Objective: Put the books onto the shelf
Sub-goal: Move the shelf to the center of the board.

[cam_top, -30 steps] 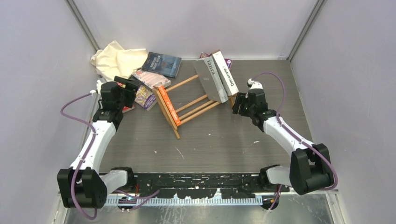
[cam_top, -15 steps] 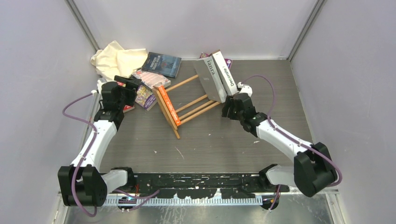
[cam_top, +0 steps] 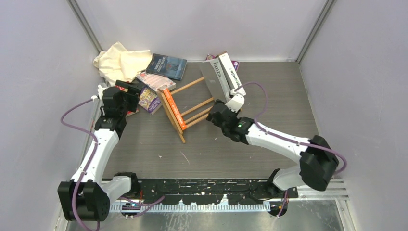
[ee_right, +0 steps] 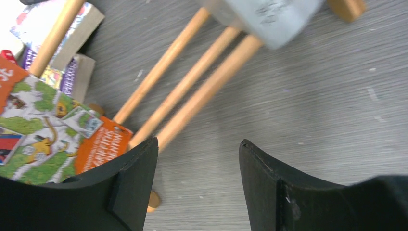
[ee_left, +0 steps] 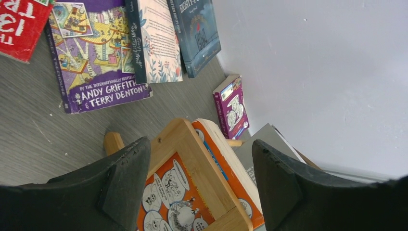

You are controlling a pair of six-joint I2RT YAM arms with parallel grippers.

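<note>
The shelf (cam_top: 195, 107) stands upright mid-table, its slats (ee_right: 192, 91) bare. An orange book (cam_top: 174, 109) rests against its left frame end (ee_left: 192, 149). A grey book (cam_top: 216, 81) and the white "Decorate" book (cam_top: 232, 74) lean on its right end. More books lie at the back left: dark blue (cam_top: 166, 66), floral (cam_top: 154, 81), purple (ee_left: 96, 53) and red (ee_left: 19, 24). My left gripper (cam_top: 129, 92) hovers open beside that pile, with the orange book (ee_left: 168, 192) showing between its fingers. My right gripper (cam_top: 211, 115) stands open just above the slats, holding nothing.
A cream cloth (cam_top: 120, 61) is bunched in the back left corner. A small purple book (cam_top: 235, 64) lies behind the grey one by the back wall. Side walls close in on both sides. Bare grey tabletop (cam_top: 211, 149) stretches in front of the shelf.
My right arm has swung left, from beside the Decorate book to over the shelf's slats, staying open. The left gripper has hardly moved.
</note>
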